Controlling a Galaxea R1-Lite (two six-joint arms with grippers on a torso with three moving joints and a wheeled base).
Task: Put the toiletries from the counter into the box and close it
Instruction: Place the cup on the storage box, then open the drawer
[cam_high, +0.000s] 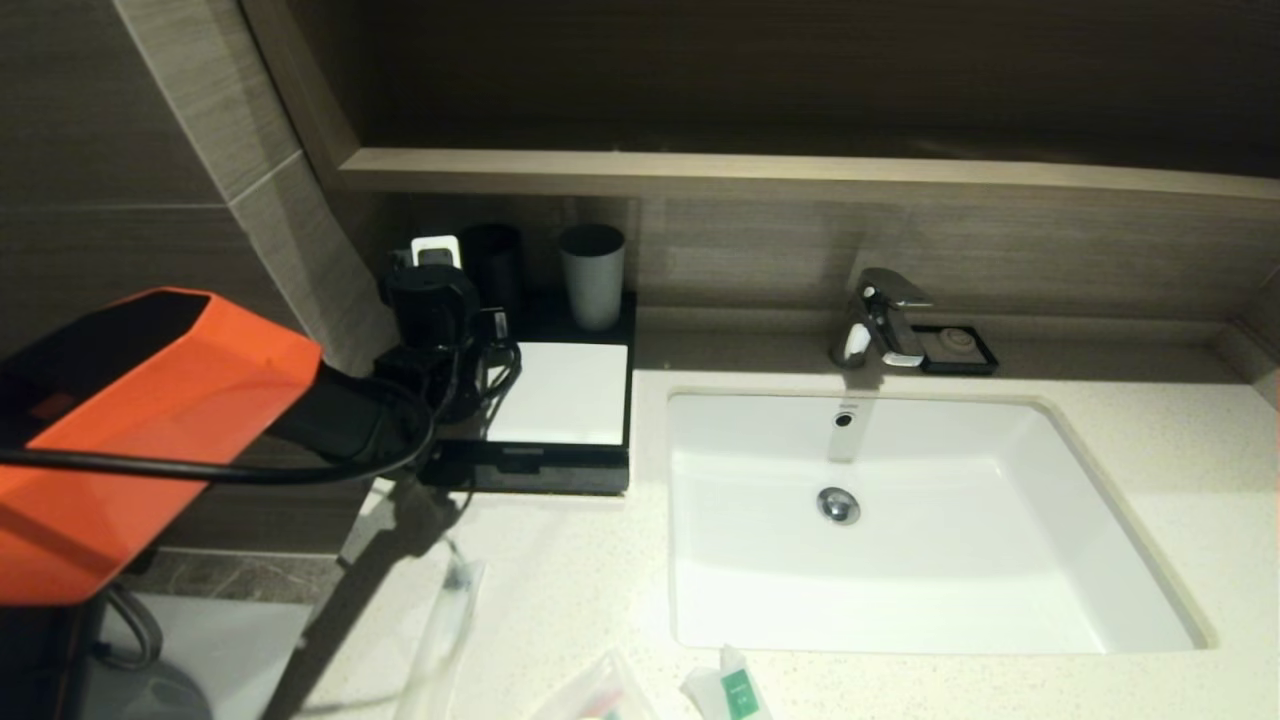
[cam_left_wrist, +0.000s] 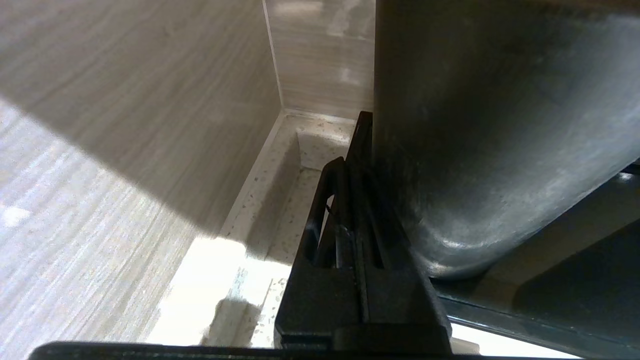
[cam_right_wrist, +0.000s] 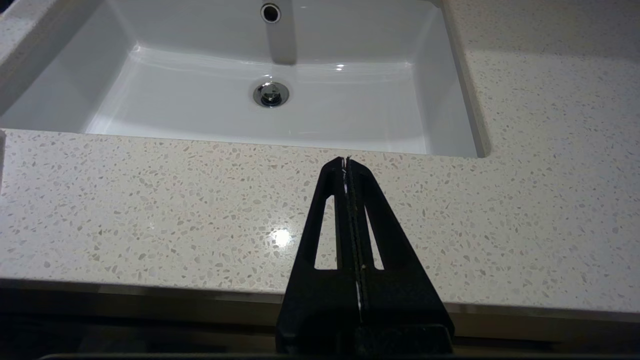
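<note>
Toiletries (cam_high: 735, 690) lie well apart from closed left tool (cam_high: 440, 330) by box (cam_high: 560, 395).

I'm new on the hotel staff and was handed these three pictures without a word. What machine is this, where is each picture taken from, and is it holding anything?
It is a two-armed robot at a bathroom vanity. The wide picture comes from a camera on its head, looking down; the orange and black shape is its left arm. The other two come from cameras on its wrists, looking along the fingers.

The left gripper is shut and holds nothing; it is at the left side of the black box, close to a dark cup. The right gripper, also shut and empty, hangs over the front of the counter before the basin.

Near the counter's front edge lie a long thin sleeve, a clear pouch and a white sachet with a green label.
</note>
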